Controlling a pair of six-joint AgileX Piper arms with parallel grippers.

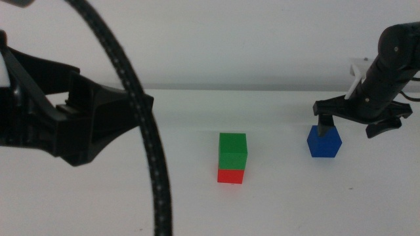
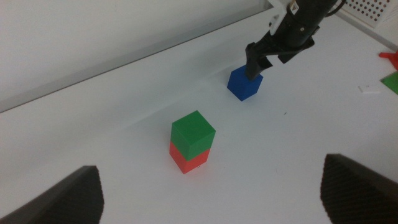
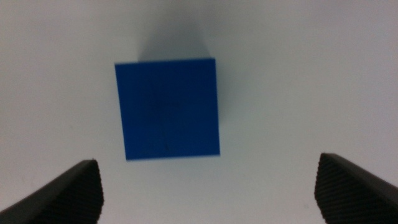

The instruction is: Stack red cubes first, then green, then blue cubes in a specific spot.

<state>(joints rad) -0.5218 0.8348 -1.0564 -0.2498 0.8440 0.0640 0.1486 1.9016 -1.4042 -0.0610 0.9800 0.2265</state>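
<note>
Blue cube (image 1: 324, 142): on the white tabletop (image 1: 131, 203), right of the stack, directly under the right tool.
Right tool (image 1: 351, 120): poised over the blue cube, jaws spread wide, holding nothing.
Green cube (image 1: 232, 151): sits atop the red cube (image 1: 230, 176), mid-tabletop.
Left tool (image 2: 211, 196): spread, empty, well apart from the stack.

Lab or robot test bench, not a home. Plain white table (image 1: 98, 203) against a bare white wall (image 1: 230, 39). Two black robot arms with wrist cameras and a braided cable (image 1: 147, 151). Props: plain coloured cubes, plus other red and green pieces. Perforated white panel (image 2: 373, 9) at the table's far edge.
</note>
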